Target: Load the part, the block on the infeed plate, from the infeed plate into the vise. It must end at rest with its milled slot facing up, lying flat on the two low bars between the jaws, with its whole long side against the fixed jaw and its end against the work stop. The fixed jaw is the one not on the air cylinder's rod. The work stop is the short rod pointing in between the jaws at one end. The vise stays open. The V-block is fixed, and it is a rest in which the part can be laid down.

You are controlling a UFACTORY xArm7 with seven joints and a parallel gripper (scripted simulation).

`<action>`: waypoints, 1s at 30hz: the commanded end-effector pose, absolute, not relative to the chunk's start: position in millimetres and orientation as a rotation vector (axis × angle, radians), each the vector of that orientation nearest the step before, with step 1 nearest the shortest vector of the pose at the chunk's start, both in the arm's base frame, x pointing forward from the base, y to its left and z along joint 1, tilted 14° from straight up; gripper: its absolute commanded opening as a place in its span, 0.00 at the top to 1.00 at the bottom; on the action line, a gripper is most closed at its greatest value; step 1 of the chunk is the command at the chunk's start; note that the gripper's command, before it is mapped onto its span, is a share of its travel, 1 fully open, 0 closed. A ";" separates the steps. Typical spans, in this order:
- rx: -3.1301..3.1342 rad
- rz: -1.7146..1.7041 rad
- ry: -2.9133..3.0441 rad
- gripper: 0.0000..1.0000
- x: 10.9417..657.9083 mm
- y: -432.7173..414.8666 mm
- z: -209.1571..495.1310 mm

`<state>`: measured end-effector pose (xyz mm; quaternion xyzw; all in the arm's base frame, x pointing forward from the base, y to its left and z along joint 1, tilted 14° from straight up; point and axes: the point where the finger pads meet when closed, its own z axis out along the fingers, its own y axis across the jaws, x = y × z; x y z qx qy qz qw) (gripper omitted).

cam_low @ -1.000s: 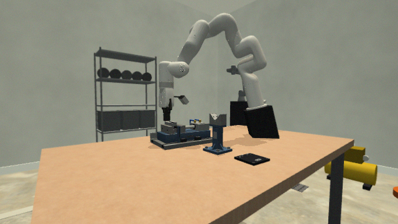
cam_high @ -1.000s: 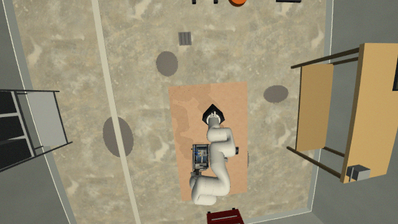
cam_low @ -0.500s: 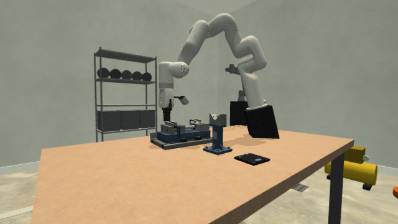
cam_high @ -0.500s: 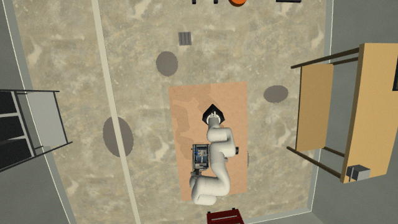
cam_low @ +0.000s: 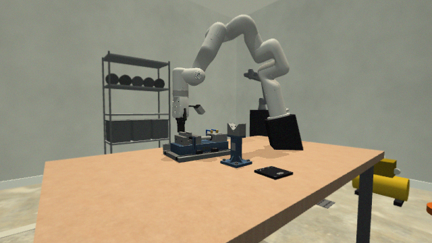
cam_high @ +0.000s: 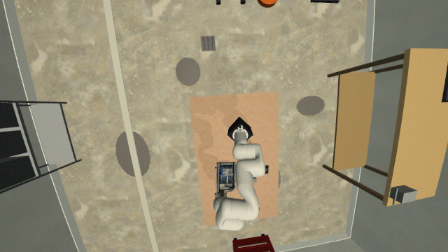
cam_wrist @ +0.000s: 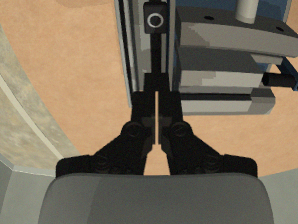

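The white arm (cam_low: 236, 32) arches over the table (cam_low: 135, 196) to the vise (cam_low: 197, 145), with the V-block (cam_low: 236, 129) beside it, the infeed plate (cam_low: 273, 172) bare, the part hard to make out, and the gripper (cam_wrist: 156, 106) pinched shut on nothing

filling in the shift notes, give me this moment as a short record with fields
hand: shut, holding nothing
hand position: above the near end of the vise, fingers pointing down
infeed plate: bare, no block on it
V-block: nothing resting in it
block: cannot make it out for certain in these views
vise: on the table, beside the V-block stand
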<state>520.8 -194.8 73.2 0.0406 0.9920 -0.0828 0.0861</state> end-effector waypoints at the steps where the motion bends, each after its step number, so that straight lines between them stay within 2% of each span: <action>1: 0.121 -0.247 2.952 1.00 522.4 -195.1 73.9; 30: 0.121 -0.247 2.952 1.00 522.8 -195.6 71.4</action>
